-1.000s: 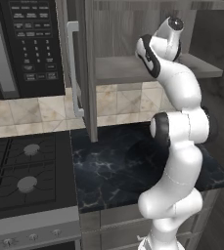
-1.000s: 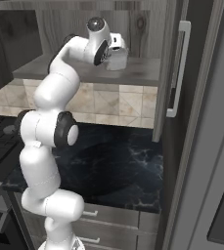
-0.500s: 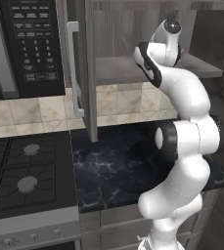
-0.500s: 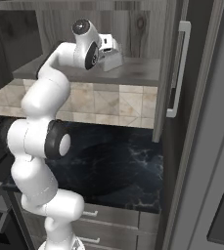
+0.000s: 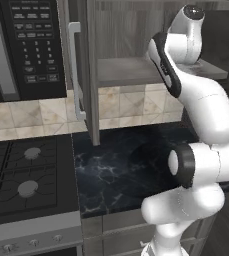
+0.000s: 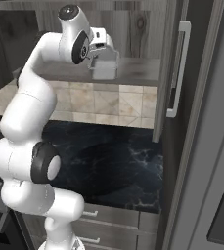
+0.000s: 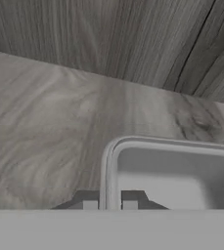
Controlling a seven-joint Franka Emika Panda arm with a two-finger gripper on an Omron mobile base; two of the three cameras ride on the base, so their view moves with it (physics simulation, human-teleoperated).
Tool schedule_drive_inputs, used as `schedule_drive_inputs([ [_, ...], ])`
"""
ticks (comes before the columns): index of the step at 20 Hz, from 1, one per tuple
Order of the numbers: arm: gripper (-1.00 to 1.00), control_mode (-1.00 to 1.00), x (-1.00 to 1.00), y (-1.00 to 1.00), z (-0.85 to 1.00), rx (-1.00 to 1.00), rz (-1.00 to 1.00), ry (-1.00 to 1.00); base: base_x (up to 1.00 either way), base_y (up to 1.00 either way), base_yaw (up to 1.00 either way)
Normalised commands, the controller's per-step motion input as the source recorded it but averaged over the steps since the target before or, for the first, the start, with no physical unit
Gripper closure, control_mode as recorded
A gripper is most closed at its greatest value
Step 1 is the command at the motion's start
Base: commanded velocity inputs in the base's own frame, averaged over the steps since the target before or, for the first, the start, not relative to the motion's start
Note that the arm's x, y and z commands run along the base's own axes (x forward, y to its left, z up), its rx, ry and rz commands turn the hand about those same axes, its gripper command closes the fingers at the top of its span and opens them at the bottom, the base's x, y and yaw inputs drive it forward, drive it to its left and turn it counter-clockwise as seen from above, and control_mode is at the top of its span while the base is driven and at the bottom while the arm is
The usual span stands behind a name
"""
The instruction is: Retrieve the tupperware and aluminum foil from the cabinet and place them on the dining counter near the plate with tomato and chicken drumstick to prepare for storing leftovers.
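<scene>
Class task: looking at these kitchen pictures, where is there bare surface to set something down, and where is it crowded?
Free: the black marbled counter, between the stove and the tall panel at its right, below the tiled wall. Also the cabinet shelf beside the tupperware, out to the back wall. Crowded: the shelf's front, where the gripper pinches the tupperware's rim.

Fingers pinch tupperware rim above cabinet shelf.

Kitchen: stove, microwave, cabinet.

The open cabinet shelf lies bare around the tupperware; doors flank it.
</scene>
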Motion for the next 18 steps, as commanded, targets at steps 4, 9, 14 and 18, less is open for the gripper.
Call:
schedule_drive_inputs([
  [4,1.00,-1.00,-1.00,0.00,-0.18,0.00,0.00,-0.08,0.00,0.00,0.00],
  [9,1.00,-1.00,-1.00,0.03,0.00,-0.01,0.02,0.04,0.00,0.00,0.00],
  [14,1.00,-1.00,-1.00,0.21,-0.15,-0.10,0.13,0.17,0.00,0.00,0.00],
  [18,1.00,-1.00,-0.94,0.03,-0.02,-0.05,0.08,0.16,0.00,0.00,0.00],
])
